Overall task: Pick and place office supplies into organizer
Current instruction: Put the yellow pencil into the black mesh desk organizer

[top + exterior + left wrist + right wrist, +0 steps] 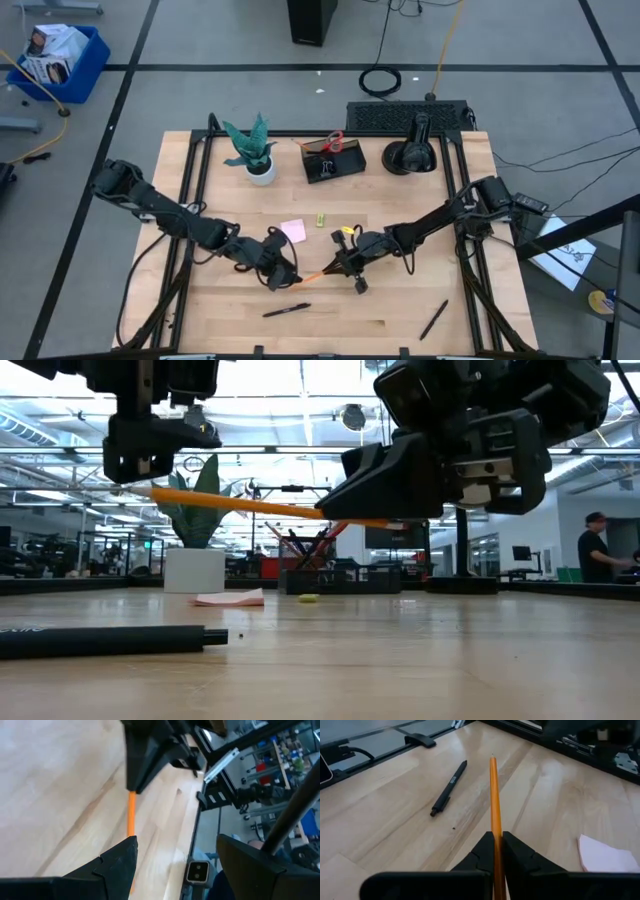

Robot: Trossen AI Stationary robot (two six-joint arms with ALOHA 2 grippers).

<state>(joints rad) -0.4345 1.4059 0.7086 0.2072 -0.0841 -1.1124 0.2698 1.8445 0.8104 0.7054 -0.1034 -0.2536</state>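
Note:
My right gripper (345, 268) is shut on the orange pencil (313, 275) above the middle of the table. The pencil's free end (155, 491) reaches toward my left gripper (283, 275), which stands open. That end passes just under one left finger (120, 860); I cannot tell whether they touch. One black pen (286, 310) lies near the front edge and another (433, 320) at the front right. The pink sticky-note pad (293, 230) and a tiny yellow piece (320, 218) lie farther back. The dark organizer (333, 163) at the back holds red-handled scissors (335, 142). My right gripper pinches the pencil between its two fingers near the end toward the table's right (496, 840). The fingers come nearly level from the right and lie along the pencil. The pencil sticks out past the fingertips toward the left, nearly level and lifted clear of the table.
A teal plant in a white pot (258, 155) stands at the back left and a black round domed object (410, 155) at the back right. Black frame rails (195, 170) run along both sides of the wooden table. Bare wood lies at the front centre.

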